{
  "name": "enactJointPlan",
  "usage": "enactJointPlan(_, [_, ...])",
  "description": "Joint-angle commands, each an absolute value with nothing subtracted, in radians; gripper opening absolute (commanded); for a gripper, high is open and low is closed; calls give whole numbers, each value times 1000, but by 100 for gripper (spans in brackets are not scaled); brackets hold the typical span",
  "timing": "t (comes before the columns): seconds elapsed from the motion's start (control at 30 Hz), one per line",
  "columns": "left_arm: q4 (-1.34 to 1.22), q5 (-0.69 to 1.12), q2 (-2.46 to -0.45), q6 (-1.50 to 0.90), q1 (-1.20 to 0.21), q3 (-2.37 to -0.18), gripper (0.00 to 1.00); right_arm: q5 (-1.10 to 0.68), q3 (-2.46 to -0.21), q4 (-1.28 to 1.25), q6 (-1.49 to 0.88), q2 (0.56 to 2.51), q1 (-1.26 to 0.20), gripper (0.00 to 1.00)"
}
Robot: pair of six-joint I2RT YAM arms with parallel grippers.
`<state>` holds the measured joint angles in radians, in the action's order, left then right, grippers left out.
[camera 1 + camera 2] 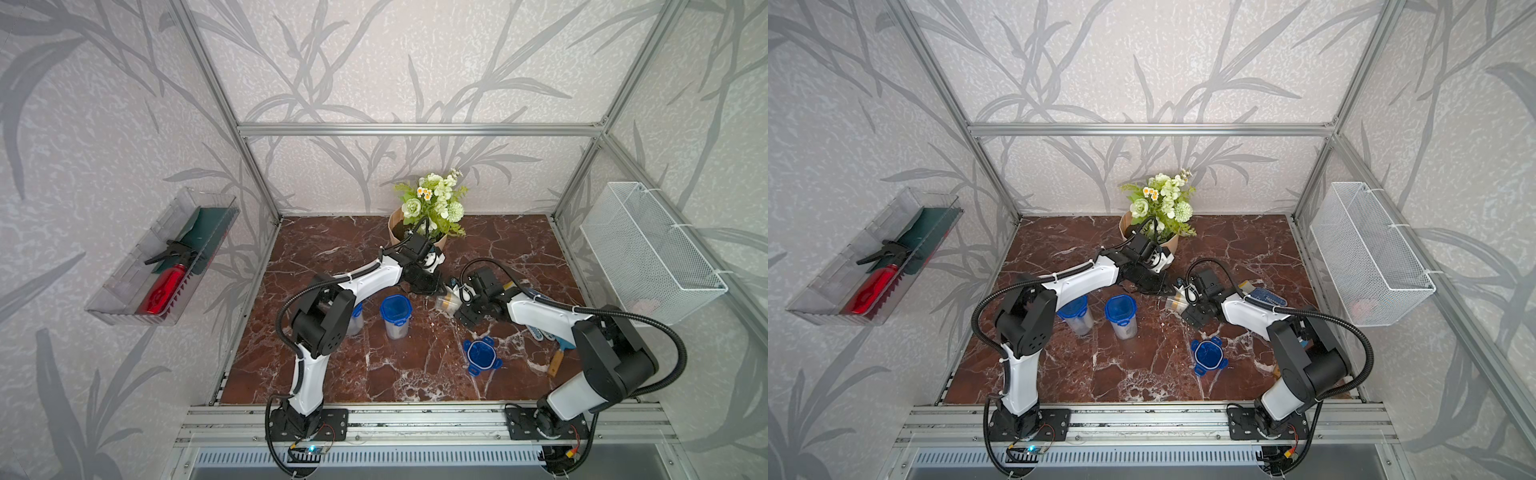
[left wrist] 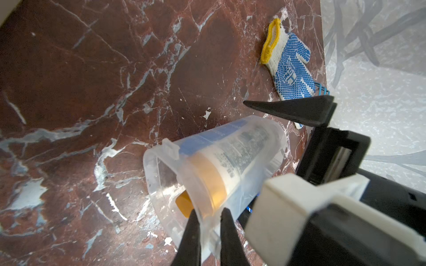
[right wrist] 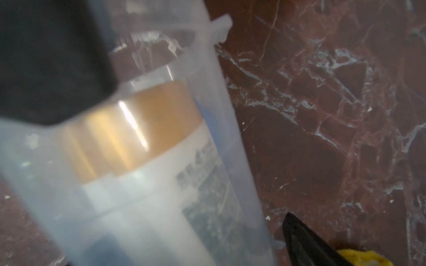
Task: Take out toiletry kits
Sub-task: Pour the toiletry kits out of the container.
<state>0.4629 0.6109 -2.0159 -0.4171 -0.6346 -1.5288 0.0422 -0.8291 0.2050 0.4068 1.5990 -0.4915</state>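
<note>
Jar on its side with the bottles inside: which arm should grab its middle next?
Probably the right: the right gripper stands open astride the jar, while the left gripper is busy, shut on its rim.

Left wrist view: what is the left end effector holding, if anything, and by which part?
The left end effector pinches the clear plastic jar, lidless and tipped over, by the wall at its open rim.

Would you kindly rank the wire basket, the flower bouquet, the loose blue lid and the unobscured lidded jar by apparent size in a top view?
1. wire basket, clearly largest.
2. flower bouquet.
3. loose blue lid and unobscured lidded jar: too alike to rank.
</note>
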Motion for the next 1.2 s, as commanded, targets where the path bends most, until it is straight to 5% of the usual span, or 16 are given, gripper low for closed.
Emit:
enactJointPlan(0.0, [467,632,-1974,-406,-627,-1524,0,24,-869,288,375,1602,-492,89])
enactJointPlan(0.57, [411,634,-1931,-446,-638,-1430,0,-41,-1192,837,258,1519,-492,43])
enactJointPlan(0.83, [408,578,-1898,-463,-646,-1420,52,-53,-1240,975,238,1548,-493,29])
enactJointPlan(1.17, [418,537,-1892,-466,-666,-1430,75,-91,-1293,1015,242,1588,-500,27])
